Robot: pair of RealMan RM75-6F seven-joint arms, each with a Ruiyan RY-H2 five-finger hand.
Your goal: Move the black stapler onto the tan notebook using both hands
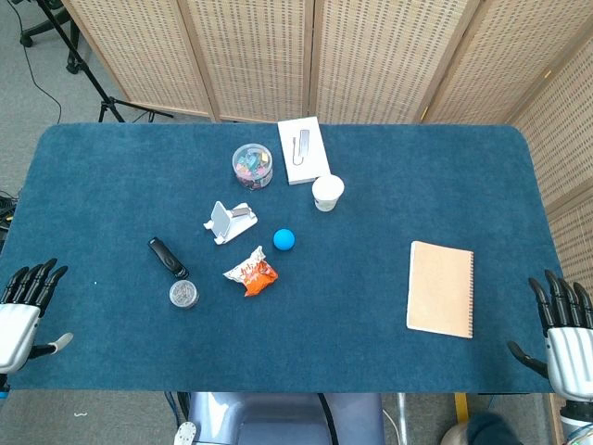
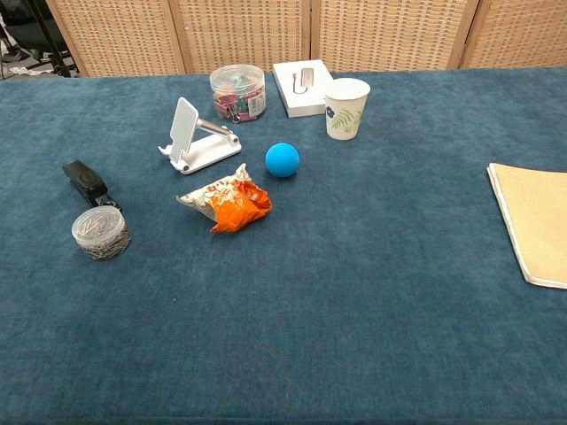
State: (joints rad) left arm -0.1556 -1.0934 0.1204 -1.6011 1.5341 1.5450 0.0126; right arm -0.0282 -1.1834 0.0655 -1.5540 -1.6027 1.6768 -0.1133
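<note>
The black stapler [image 1: 167, 257] [image 2: 87, 184] lies on the blue table at the left, angled, just behind a small round tub of staples [image 1: 183, 294] [image 2: 101, 233]. The tan notebook [image 1: 441, 287] [image 2: 536, 221] lies flat at the right side. My left hand [image 1: 23, 311] hovers at the table's front left corner, fingers spread, holding nothing. At the front right corner my right hand [image 1: 563, 334] is likewise spread and empty. Neither hand shows in the chest view. Both are far from the stapler.
In the middle sit an orange snack packet [image 1: 252, 273] [image 2: 232, 203], a blue ball [image 1: 283, 240] [image 2: 282, 159], a white phone stand [image 1: 228, 222] [image 2: 197, 138], a paper cup [image 1: 327, 192] [image 2: 345, 108], a tub of clips [image 1: 252, 164] [image 2: 237, 91] and a white box [image 1: 303, 149] [image 2: 303, 86].
</note>
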